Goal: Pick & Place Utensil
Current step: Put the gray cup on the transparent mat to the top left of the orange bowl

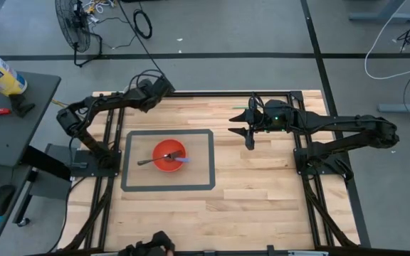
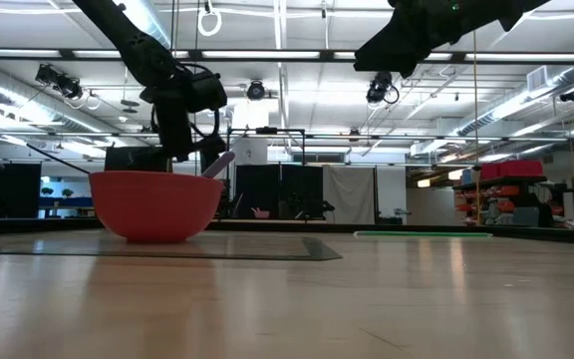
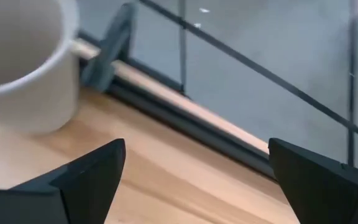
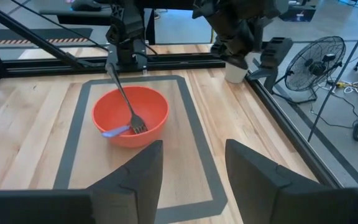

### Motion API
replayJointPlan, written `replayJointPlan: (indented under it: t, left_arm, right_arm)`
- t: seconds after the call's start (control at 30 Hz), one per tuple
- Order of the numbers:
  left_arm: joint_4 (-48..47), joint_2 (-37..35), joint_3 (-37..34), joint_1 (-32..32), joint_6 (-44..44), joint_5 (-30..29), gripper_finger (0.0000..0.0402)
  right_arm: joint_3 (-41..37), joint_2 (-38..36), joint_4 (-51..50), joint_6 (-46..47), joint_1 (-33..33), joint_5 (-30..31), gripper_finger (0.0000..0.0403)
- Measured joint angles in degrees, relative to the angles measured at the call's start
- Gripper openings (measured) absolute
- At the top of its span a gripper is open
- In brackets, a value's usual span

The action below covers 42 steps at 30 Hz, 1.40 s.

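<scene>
While your right gripper hovers spread at frame centre-right, the left gripper sits spread upper left; fork rests in bowl, blue utensil partly hidden.

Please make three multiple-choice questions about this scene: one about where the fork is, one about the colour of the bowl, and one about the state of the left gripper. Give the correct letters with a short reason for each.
1. Where is the fork?
A. In the bowl
B. On the bare wood
C. In the right gripper

2. What colour is the bowl?
A. White
B. Red-orange
C. Green

3. How is the left gripper?
A. Shut on the fork
B. Shut on the white cup
C. Open and empty

Answers:
1. A: the tines rest inside the bowl and the handle leans over its rim.
2. B: every view that shows it gives red-orange.
3. C: its fingers stand wide apart, and the white cup sits beyond them.
</scene>
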Motion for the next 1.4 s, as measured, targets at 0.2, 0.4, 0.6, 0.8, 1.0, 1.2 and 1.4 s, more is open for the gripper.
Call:
replayJointPlan:
  t: [0.2,0.4,0.6,0.8,1.0,1.2,1.4]
  left_arm:
    - [-4.5,0.0,0.0,-0.2,-8.9,0.0,0.0398]
    - [-9.7,0.0,0.0,0.0,-15.5,-0.4,0.0388]
    - [-10.9,0.0,0.0,0.6,-20.0,1.0,0.0385]
    - [-21.1,5.2,5.4,1.6,-22.2,0.4,0.0385]
    - [-28.4,11.9,12.4,1.6,-23.2,-1.8,0.0385]
    - [-28.8,13.4,12.6,1.1,-23.3,-4.3,0.0385]
    - [-28.5,13.4,10.9,2.8,-27.8,-5.5,0.0385]
  right_arm:
    - [0.0,0.0,0.0,0.0,0.0,0.0,0.0176]
    - [0.0,0.0,0.0,0.0,0.0,0.0,0.0176]
    - [0.0,0.0,0.0,0.0,0.0,0.0,0.0176]
    - [0.0,0.0,0.0,0.0,0.0,0.0,0.0176]
    - [0.0,0.0,0.0,0.0,0.0,0.0,0.0176]
    - [0.0,0.0,0.0,0.0,0.0,0.0,0.0176]
    - [0.0,0.0,0.0,0.0,0.0,0.0,0.0176]
